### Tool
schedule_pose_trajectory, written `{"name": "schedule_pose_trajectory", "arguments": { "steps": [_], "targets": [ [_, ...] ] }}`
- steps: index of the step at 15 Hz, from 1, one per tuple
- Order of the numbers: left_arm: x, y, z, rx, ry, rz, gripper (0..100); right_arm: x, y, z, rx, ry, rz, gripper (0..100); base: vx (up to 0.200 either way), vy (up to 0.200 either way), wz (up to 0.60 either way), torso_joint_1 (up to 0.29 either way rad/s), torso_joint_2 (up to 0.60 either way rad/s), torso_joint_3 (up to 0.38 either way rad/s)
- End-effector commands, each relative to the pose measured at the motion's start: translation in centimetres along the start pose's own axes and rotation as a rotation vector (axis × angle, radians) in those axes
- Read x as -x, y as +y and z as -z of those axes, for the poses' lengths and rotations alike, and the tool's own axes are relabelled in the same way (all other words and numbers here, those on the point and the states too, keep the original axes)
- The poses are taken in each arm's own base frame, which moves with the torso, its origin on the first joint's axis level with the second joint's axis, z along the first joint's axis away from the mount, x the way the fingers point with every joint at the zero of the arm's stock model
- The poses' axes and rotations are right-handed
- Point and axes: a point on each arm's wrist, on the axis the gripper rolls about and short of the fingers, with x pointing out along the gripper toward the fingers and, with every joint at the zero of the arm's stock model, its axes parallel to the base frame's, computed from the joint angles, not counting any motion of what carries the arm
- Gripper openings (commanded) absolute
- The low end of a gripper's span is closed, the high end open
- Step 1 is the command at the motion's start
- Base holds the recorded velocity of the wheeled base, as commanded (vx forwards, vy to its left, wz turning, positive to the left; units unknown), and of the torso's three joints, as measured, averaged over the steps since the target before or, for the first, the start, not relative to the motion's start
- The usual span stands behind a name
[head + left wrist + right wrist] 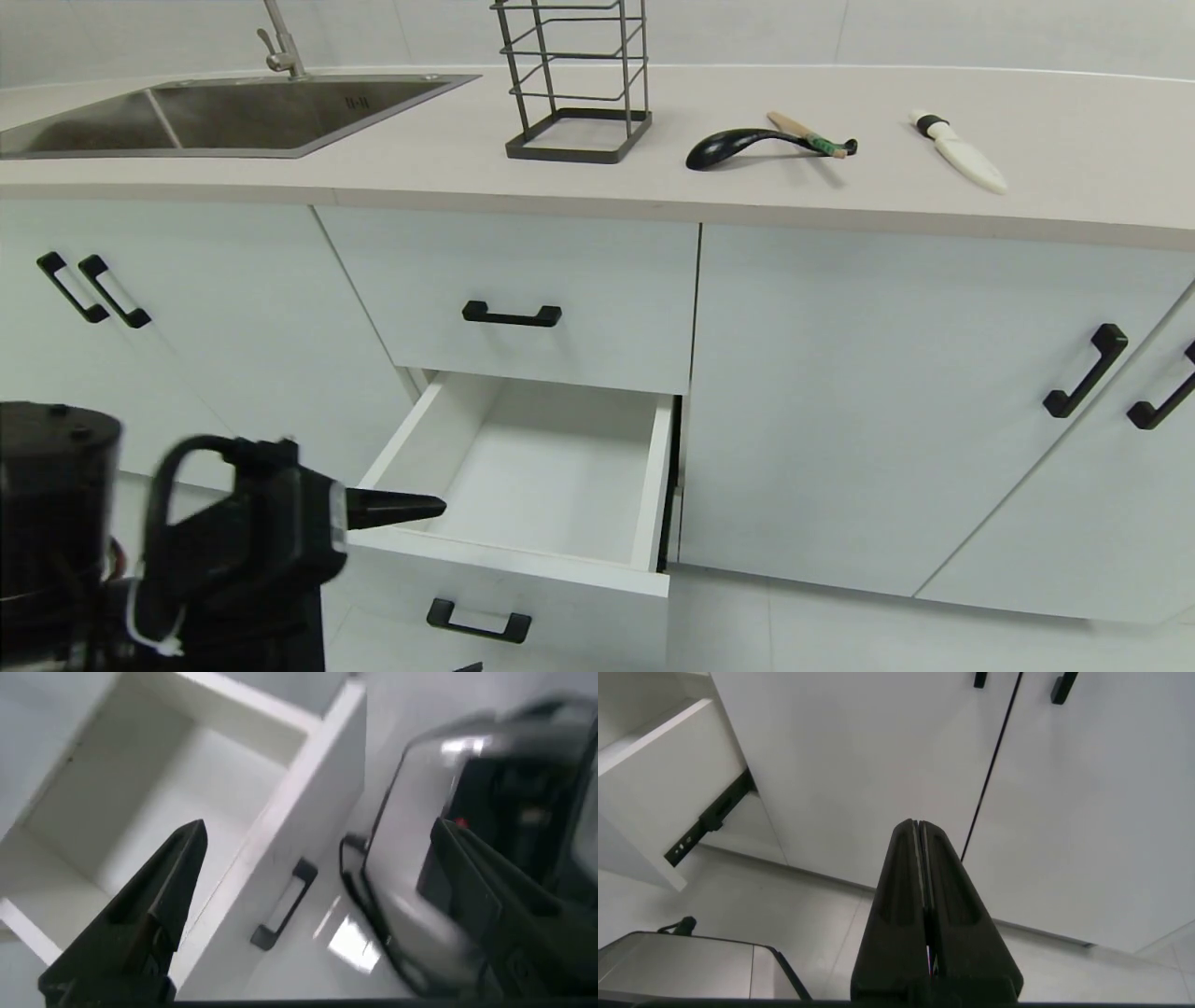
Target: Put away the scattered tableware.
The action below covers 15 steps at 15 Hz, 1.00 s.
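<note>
On the counter lie a black ladle-like spoon (738, 145), wooden chopsticks (805, 133) touching its handle end, and a white sheathed knife (962, 154) further right. Below them the lower drawer (523, 553) is pulled out and holds nothing. My left gripper (318, 849) is open over the drawer's front left corner with nothing in it; one of its fingers (397, 509) points across the drawer's front edge. My right gripper (920, 835) is shut on nothing, low in front of the white cabinet doors to the right of the drawer (654, 775).
A dark wire rack (579, 84) stands on the counter left of the spoon. The steel sink (233, 112) with its tap is at the far left. A shut drawer (512, 315) sits above the open one, and cabinet doors with black handles are on both sides.
</note>
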Motion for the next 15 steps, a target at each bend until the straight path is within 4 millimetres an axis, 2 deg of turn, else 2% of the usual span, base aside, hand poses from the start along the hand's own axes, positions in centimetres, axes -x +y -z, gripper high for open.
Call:
{"name": "schedule_pose_trajectory", "arguments": {
  "steps": [1, 4, 6, 7, 10, 12, 14, 15],
  "targets": [
    [4.0, -0.8, -2.2, 0.080, -0.172, -0.077, 100, 0.0, 0.0, 0.0, -0.001, 0.000, -0.001, 0, 0.000, 0.000, 0.00, 0.000, 0.00, 0.000],
    [6.8, -1.6, -2.2, 0.376, -0.285, -0.172, 100, 0.0, 0.0, 0.0, -0.001, 0.000, -0.001, 0, 0.000, 0.000, 0.00, 0.000, 0.00, 0.000],
    [7.5, -1.8, -1.4, 0.456, -0.340, -0.221, 100, 0.0, 0.0, 0.0, -0.001, 0.000, -0.001, 0, 0.000, 0.000, 0.00, 0.000, 0.00, 0.000],
    [7.6, -2.0, -0.9, 0.453, -0.357, -0.246, 100, 0.0, 0.0, 0.0, 0.001, 0.000, -0.001, 0, 0.000, 0.000, 0.00, 0.000, 0.00, 0.000],
    [10.1, -3.8, 2.1, 0.396, -0.491, -0.475, 100, 0.0, 0.0, 0.0, 0.001, 0.000, -0.001, 0, 0.000, 0.000, 0.00, 0.000, 0.00, 0.000],
    [11.5, -6.4, 4.2, 0.304, -0.520, -0.594, 100, 0.0, 0.0, 0.0, -0.001, 0.000, -0.001, 0, 0.000, 0.000, 0.00, 0.000, 0.00, 0.000],
    [12.0, -8.2, 5.8, 0.241, -0.504, -0.653, 100, 0.0, 0.0, 0.0, -0.001, 0.000, -0.001, 0, 0.000, 0.000, 0.00, 0.000, 0.00, 0.000],
    [12.0, -9.8, 7.4, 0.256, -0.482, -0.694, 100, 0.0, 0.0, 0.0, -0.001, 0.000, -0.001, 0, 0.000, 0.000, 0.00, 0.000, 0.00, 0.000]
  ]
}}
